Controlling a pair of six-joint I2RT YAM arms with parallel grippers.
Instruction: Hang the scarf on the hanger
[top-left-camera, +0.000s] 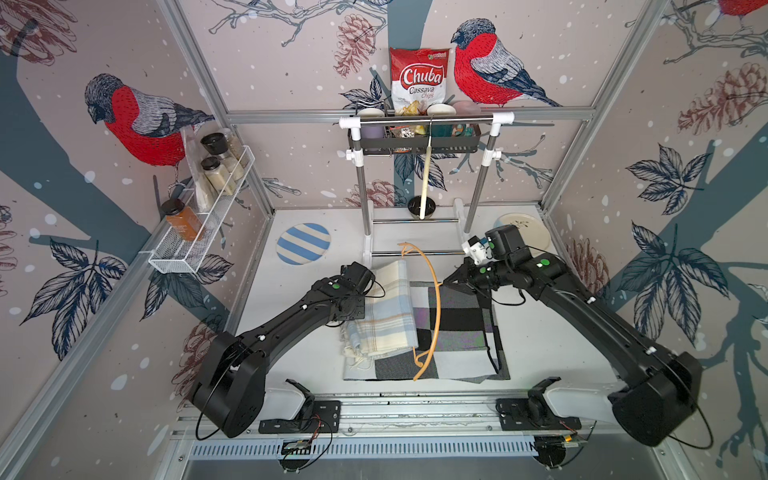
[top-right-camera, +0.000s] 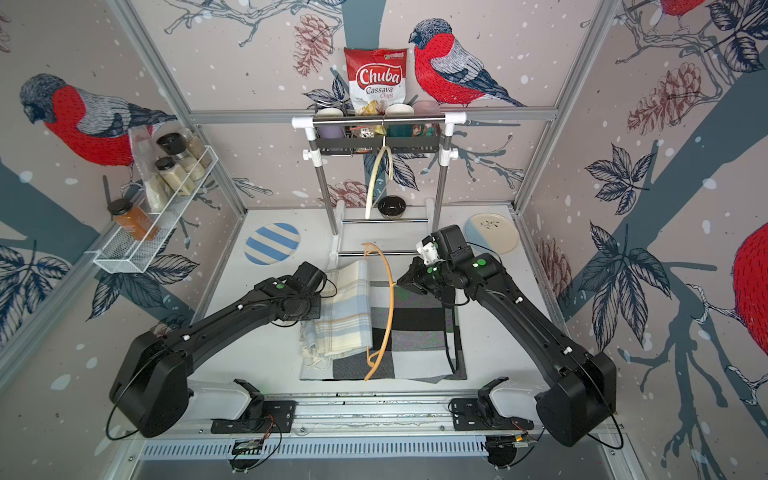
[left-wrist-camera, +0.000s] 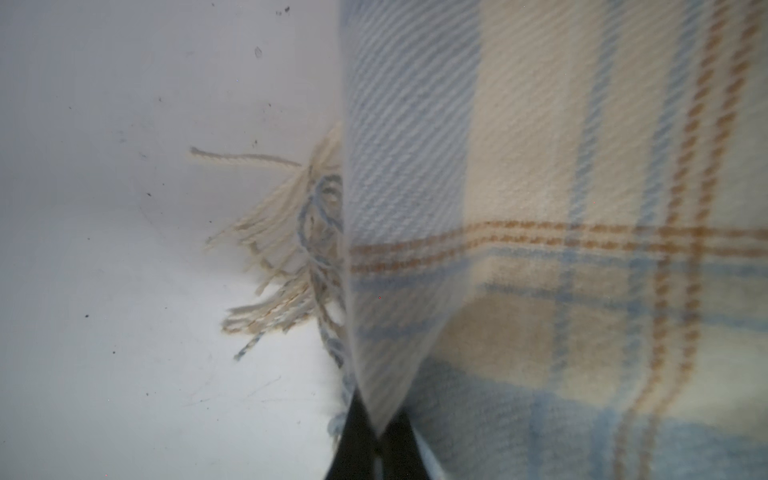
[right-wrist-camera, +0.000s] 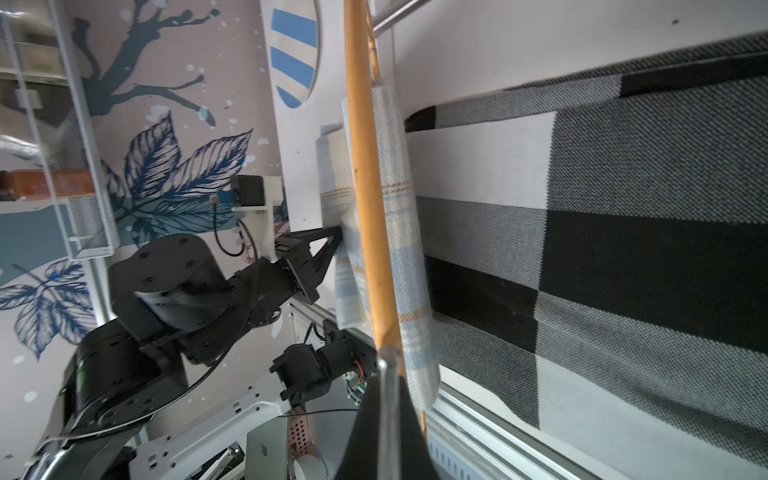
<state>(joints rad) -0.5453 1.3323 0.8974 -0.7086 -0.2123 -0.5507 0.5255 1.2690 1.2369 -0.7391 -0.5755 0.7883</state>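
The scarf (top-left-camera: 388, 309), cream and pale blue plaid with fringe, is raised on edge left of the orange hanger (top-left-camera: 436, 307) in both top views. My left gripper (right-wrist-camera: 340, 239) is shut on the scarf's fabric; the left wrist view shows the cloth (left-wrist-camera: 540, 208) pinched between the black fingertips (left-wrist-camera: 353, 440). My right gripper (top-left-camera: 445, 284) is shut on the hanger's hook. The hanger's hook (top-left-camera: 407, 248) points right, into the gripper. In the right wrist view the scarf (right-wrist-camera: 399, 232) lies right against the hanger (right-wrist-camera: 365, 187). Whether it hangs over a bar I cannot tell.
A black, grey and white checked cloth (top-left-camera: 457, 332) lies flat under the hanger. Behind stands a clothes rack (top-left-camera: 426, 120) with a cream hanger (top-left-camera: 426, 174) on its rail. A striped plate (top-left-camera: 303, 244), a black bowl (top-left-camera: 432, 206) and a pale plate (top-left-camera: 525, 232) sit at the back.
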